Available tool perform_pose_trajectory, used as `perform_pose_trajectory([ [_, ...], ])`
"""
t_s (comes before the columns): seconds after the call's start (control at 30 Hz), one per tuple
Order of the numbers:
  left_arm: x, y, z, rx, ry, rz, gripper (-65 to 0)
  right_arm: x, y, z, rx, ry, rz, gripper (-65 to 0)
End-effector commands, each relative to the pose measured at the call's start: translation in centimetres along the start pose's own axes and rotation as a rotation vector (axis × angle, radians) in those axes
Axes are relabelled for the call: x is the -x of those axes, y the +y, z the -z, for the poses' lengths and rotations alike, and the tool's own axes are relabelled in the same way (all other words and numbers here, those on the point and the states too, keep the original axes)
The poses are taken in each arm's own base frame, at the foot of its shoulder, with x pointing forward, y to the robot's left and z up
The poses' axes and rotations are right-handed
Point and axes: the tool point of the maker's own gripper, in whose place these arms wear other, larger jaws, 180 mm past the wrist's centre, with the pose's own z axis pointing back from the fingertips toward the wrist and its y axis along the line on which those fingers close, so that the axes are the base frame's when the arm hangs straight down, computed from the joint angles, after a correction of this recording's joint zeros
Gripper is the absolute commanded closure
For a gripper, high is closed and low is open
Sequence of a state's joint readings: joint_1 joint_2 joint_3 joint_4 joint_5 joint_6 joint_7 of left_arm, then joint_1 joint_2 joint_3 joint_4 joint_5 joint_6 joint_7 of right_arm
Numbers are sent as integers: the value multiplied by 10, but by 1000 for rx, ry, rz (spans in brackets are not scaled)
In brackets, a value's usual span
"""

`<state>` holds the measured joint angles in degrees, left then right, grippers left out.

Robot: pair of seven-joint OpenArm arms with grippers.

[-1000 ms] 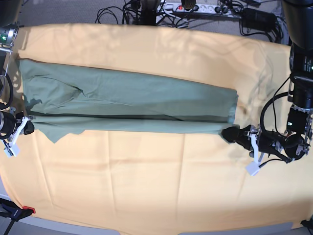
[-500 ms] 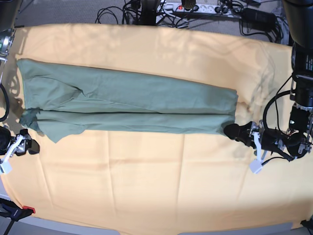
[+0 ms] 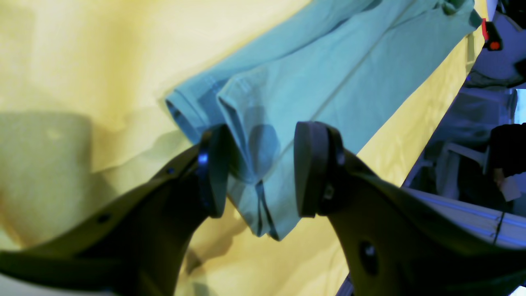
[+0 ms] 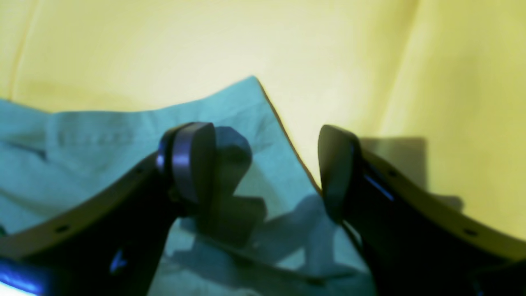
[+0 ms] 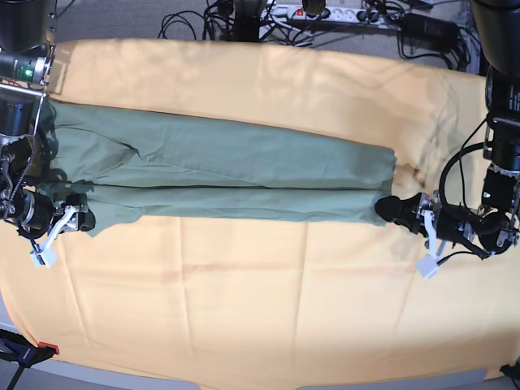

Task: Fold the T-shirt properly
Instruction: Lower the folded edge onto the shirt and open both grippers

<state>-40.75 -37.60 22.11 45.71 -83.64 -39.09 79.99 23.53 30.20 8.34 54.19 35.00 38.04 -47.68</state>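
The left gripper (image 3: 259, 168) has its jaws released; in the left wrist view they stand apart on both sides of a hemmed corner of the T-shirt (image 5: 219, 180), not pressing it. The right gripper (image 4: 267, 168) is also released, jaws wide over a pointed corner of the cloth at the other end. The T-shirt lies flat on the yellow-orange table cloth (image 5: 260, 309) that covers the counter, already folded to a long narrow band. It looks light, soft and limp, so I think it will sag and crease when lifted; the doubled hems at the two near corners seem the best places to take hold. Its long axis runs left to right across the base view, between the two grippers
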Motion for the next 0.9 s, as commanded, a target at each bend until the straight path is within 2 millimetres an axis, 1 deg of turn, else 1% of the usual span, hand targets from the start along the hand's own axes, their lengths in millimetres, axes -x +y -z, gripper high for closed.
perform_pose_trajectory([
  [0.0, -16, 0, -19, -15, -45, 28, -280, -20, -6, -6, 16, -53, -10, -411],
  [0.07, -15, 0, -20, -18, -45, 27, -280, -14, -9, -1, 36, -38, -2, -409],
  [0.1, -16, 0, -20, -17, -45, 28, -280, -13, -7, 1, 26, -37, 1, -405],
  [0.17, -16, -1, -18, -13, -45, 29, -280, -14, 5, 1, -35, -45, -3, -402],
  [0.2, -16, -1, -18, -12, -45, 30, -280, -16, 10, 0, -66, -49, 22, -395],
  [0.23, -16, -1, -18, -12, -45, 30, -280, -17, 16, -1, -101, -44, 47, -371],
  [0.27, -16, -1, -18, -13, -45, 29, -280, -17, 22, -2, -136, -37, 70, -331],
  [0.3, -16, -1, -19, -15, -45, 29, -280, -19, 27, -4, -166, -39, 88, -270],
  [0.4, -15, 1, -21, -19, -45, 27, -280, -20, 31, -8, -205, -33, 112, -25],
  [0.43, -15, 1, -21, -20, -45, 27, -280, -21, 30, -10, -209, -38, 115, 0],
  [0.57, -16, 1, -22, -21, -47, 29, -280, -34, 26, -21, -227, -95, 135, 0],
  [0.67, -17, 1, -22, -21, -51, 29, -280, -38, 24, -33, -229, -98, 110, 0],
  [0.73, -17, 1, -23, -24, -55, 28, -280, -34, 33, -38, -260, -70, 86, 0],
  [0.87, -16, 4, -28, -34, -56, 24, -280, -12, 60, -46, -331, 3, 31, 0],
])
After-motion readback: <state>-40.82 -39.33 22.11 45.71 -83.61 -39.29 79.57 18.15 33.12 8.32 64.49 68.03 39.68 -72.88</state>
